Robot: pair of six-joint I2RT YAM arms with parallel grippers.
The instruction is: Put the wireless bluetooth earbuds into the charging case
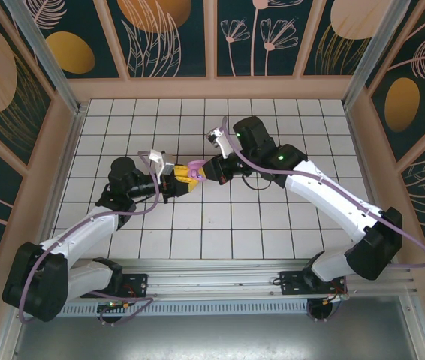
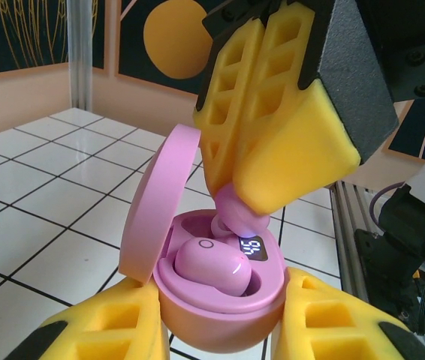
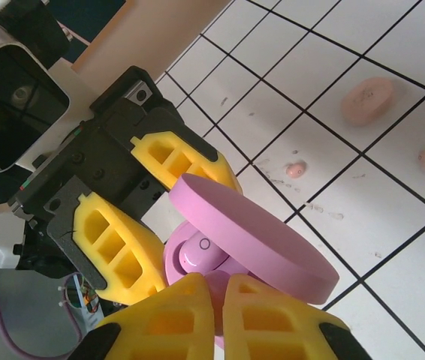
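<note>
Case: frame centre, clamped by left gripper, lid up for access;
Right gripper: pinching pink earbud over empty socket

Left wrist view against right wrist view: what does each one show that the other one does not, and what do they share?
Left wrist view: the lit display inside the charging case, and the second earbud pinched by the right pincer at the case's mouth.
Right wrist view: three blurred pink reflections in the tiles beyond the lid.
Shared: the open case clamped by the left pincer, its raised lid, the seated earbud, and the yellow fingers of both pincers.
</note>
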